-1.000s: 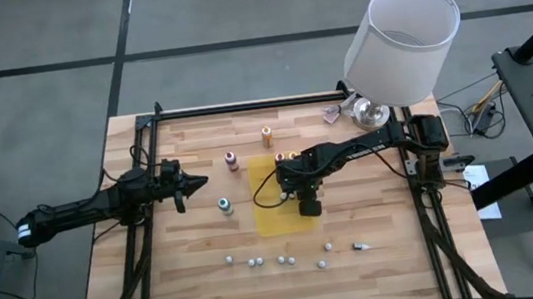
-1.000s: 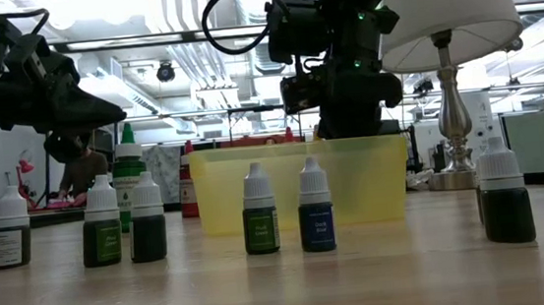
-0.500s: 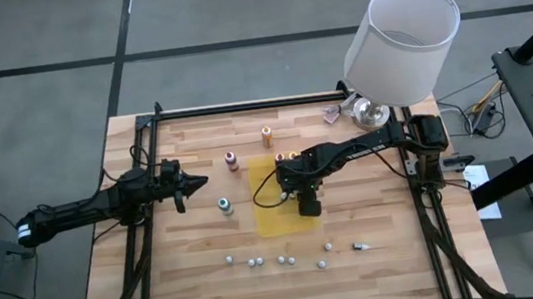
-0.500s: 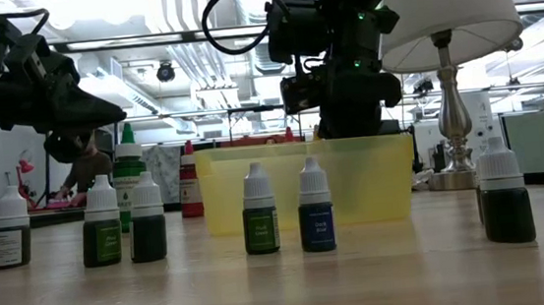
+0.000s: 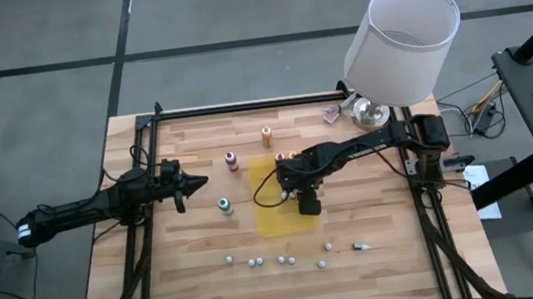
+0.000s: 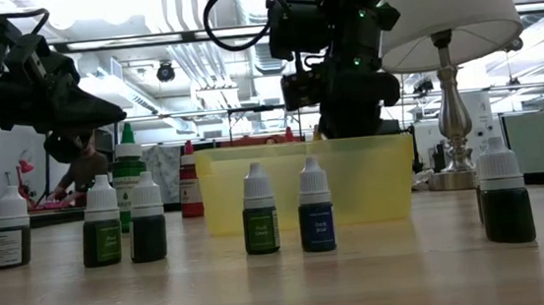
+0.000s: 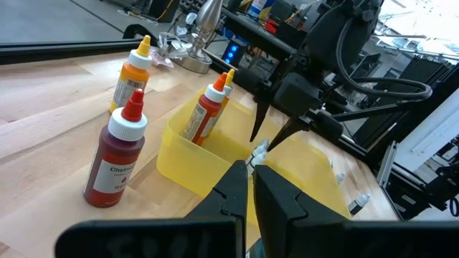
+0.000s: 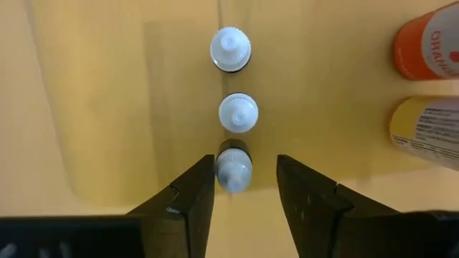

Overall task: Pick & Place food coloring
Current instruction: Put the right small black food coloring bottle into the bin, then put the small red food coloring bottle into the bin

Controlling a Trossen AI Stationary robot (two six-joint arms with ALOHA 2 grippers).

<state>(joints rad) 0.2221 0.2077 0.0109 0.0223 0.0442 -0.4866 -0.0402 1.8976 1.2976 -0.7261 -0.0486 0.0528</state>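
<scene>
Now, operator, check:
Yellow bin (image 5: 276, 217): mid-table.
Right gripper (image 8: 244, 188): over the bin, jaws apart, astride a white-capped bottle (image 8: 233, 165) — no contact you can confirm.
Left gripper (image 5: 198, 183): jaws together, beside the teal bottle (image 5: 225, 206) — apart.

Both arms were matt black and slender; a black cable looped above the right arm's wrist. The right hand (image 8: 246, 188) had two wedge-shaped dark fingers (image 8: 192, 193); the left hand (image 5: 196, 185) tapered to a point.

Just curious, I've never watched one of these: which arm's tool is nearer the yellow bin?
Right. The right tool hangs open directly over the yellow bin, above small bottles inside. The left tool waits shut, off to the bin's side.
</scene>
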